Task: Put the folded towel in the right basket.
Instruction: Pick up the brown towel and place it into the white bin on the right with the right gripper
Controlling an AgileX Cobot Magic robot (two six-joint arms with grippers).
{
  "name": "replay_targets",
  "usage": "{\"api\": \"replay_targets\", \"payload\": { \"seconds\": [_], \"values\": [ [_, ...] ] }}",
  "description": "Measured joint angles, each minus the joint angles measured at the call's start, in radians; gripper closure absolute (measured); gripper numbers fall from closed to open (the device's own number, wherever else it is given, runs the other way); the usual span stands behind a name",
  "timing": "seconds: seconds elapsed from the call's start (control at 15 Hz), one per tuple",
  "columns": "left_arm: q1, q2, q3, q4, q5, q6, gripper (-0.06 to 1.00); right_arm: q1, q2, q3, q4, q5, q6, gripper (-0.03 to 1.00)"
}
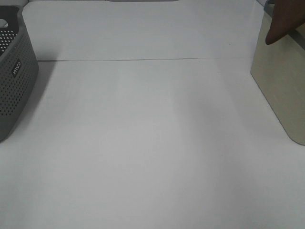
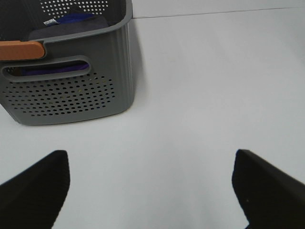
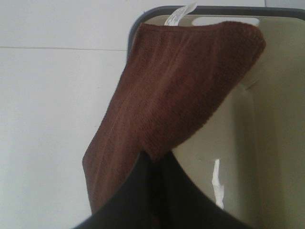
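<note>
The folded brown towel (image 1: 285, 21) hangs at the top right of the high view, over the near-left rim of the beige right basket (image 1: 279, 90). In the right wrist view my right gripper (image 3: 153, 161) is shut on the towel (image 3: 176, 95), which droops over the basket's dark rim and partly over its beige inside (image 3: 276, 143). The right gripper itself is out of the high view. My left gripper (image 2: 150, 160) is open and empty above the white table, short of the grey basket (image 2: 71, 95).
The grey perforated basket (image 1: 14, 81) stands at the left edge and holds a purple cloth (image 2: 71, 21); an orange piece (image 2: 21, 49) sits on its rim. A thin seam (image 1: 143, 60) crosses the white table between the two baskets.
</note>
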Motion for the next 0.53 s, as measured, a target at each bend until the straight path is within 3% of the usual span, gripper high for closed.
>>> {"api": "replay_targets", "payload": {
  "seconds": [0.53],
  "values": [
    [0.0,0.0,0.0,0.0,0.0,0.0,0.07,-0.135,0.098,0.0,0.01,-0.001,0.01,0.96]
  ]
}}
